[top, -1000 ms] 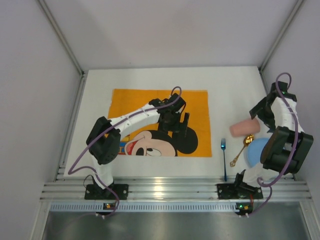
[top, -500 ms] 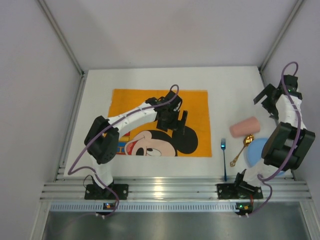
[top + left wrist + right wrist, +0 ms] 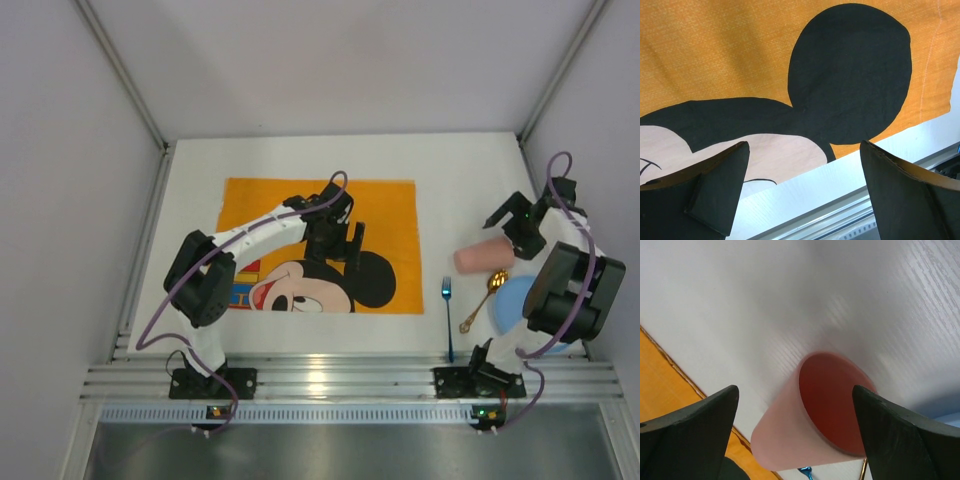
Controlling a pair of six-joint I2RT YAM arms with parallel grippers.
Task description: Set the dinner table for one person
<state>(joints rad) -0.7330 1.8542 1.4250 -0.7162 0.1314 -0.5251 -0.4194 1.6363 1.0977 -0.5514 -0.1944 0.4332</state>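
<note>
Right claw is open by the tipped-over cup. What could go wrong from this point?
1. The pink cup lies on its side, in line with the open right claw. Being round, it may roll or squirt out when the claw closes on it.
2. The gold spoon and blue fork lie just nearer the arm bases, the spoon's bowl close to the cup. A rolling or dragged cup could knock them askew.

Right pincer [image 3: 505, 222] (spread wide) swung back toward pink cup [image 3: 484, 256].
</note>
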